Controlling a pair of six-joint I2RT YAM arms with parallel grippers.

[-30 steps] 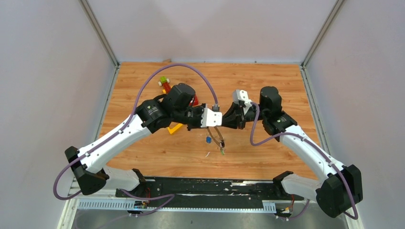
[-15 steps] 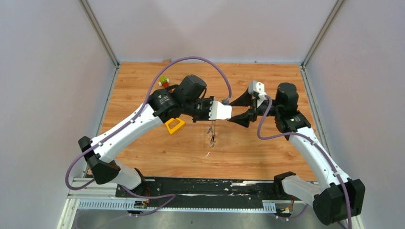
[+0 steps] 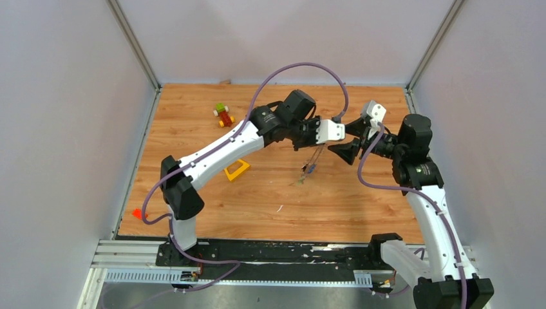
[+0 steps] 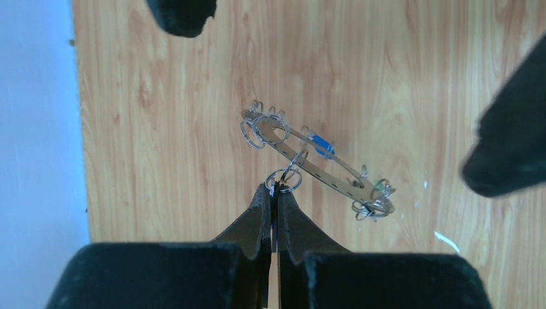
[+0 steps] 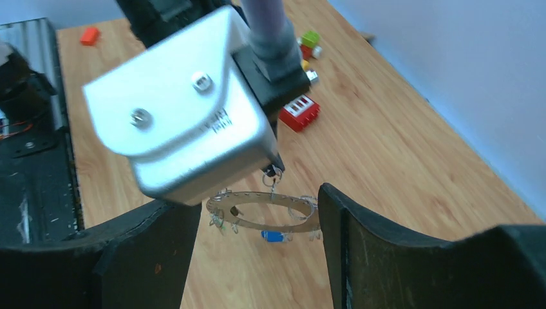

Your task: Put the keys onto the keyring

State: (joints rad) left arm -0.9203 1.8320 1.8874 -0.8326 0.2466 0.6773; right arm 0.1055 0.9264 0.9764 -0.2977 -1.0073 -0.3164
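**Keyring held aloft, one thin loop from a fall.** The left gripper (image 4: pixel 275 192), jaws pinched tight on a small wire split ring (image 4: pixel 284 178), dangles the keyring (image 4: pixel 335 177) above the wooden table (image 3: pixel 212 199), just right of centre in the overhead view. The right gripper (image 5: pixel 257 205) stands wide and empty. Its fingers flank the ring in the lower half of its wrist view and appear to touch nothing.

The hold looks precarious. The whole ring hangs from that single loop and seems free to swing or twist, so a nudge from a closing right finger could spin it away or tug the wire out of the pinch. A drop would send it to the boards below, and the blue-headed key (image 4: pixel 320 143) with it.

The keyring is a flat band of dull grey metal with a wide central hole. It hangs tilted, and small wire loops stud its outer rim. The key's head is bright plastic. The gripper fingers are matt black and taper to narrow tips. The tabletop shows warm, smooth wood grain. A red studded brick (image 5: pixel 299 111) lies at upper centre of the right wrist view.
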